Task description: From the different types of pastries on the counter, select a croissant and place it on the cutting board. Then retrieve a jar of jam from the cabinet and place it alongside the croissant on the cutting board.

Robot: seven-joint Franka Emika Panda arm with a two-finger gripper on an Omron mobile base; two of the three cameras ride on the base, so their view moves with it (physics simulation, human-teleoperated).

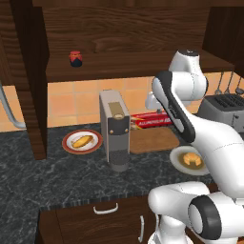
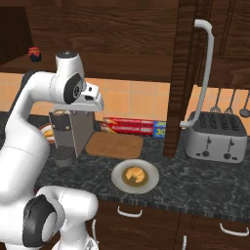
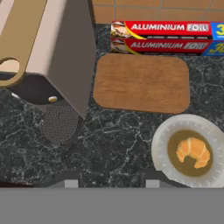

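Now | croissant [image 3: 193, 152] on plate [image 3: 162, 139]: probably light, flaky; pinch across middle | gripper [image 3: 108, 175] fingers apart, empty

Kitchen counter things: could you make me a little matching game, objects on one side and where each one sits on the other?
Things:
1. croissant
2. jar of jam
3. aluminium foil box
4. yellow-orange bun

Places:
A. on the cabinet shelf
B. against the tiled wall, behind the cutting board
C. on the white plate in front of the board
D. on the plate left of the coffee machine

Pairs: 1-C, 2-A, 3-B, 4-D
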